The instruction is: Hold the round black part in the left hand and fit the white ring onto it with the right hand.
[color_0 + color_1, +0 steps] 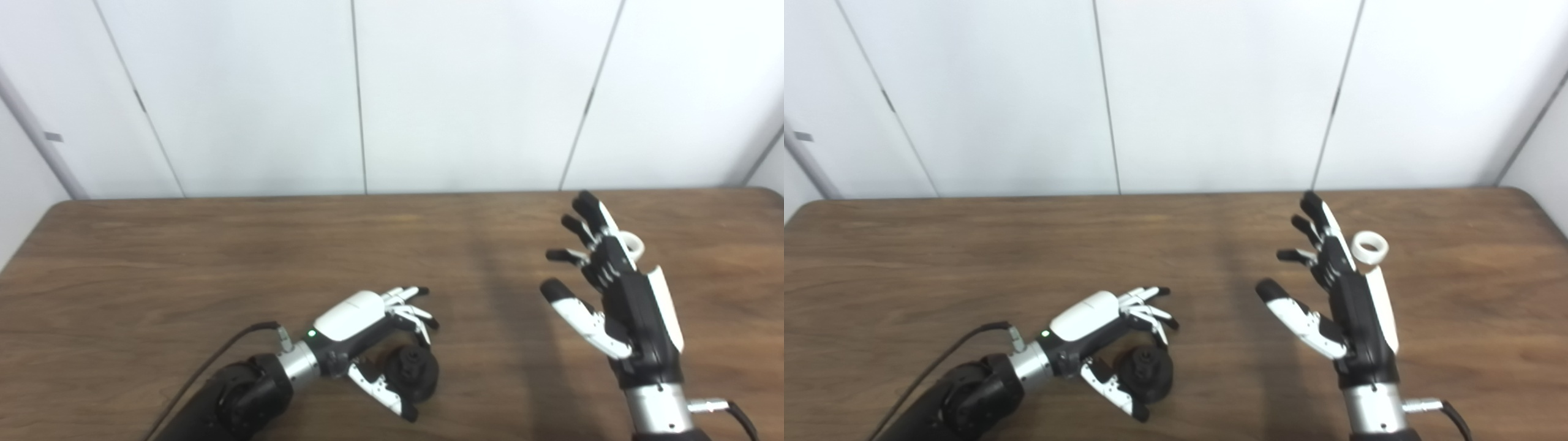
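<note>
Round black part (1146, 371): lies on the wooden surface (968, 269) near its front edge, left of centre. It sits in the cup of the left hand (1102, 334), whose fingers (1151, 315) arch over its far side while the thumb reaches round its near side. Whether the fingers actually press on the part cannot be told, and the part looks to rest on the wood.

White ring (1370, 248): stands on the surface toward the right, just behind the right hand (1335, 294) and partly hidden by it in the left eye view. Contact between ring and hand cannot be told.

Right hand: raised, palm turned toward the left, fingers (1314, 217) spread apart and holding nothing.

Open room: a wide bare stretch of wood lies between the two hands and across the left and middle of the far half of the surface up to its back edge, which meets a white panelled wall (1213, 92). The right edge rounds off well beyond the ring.
</note>
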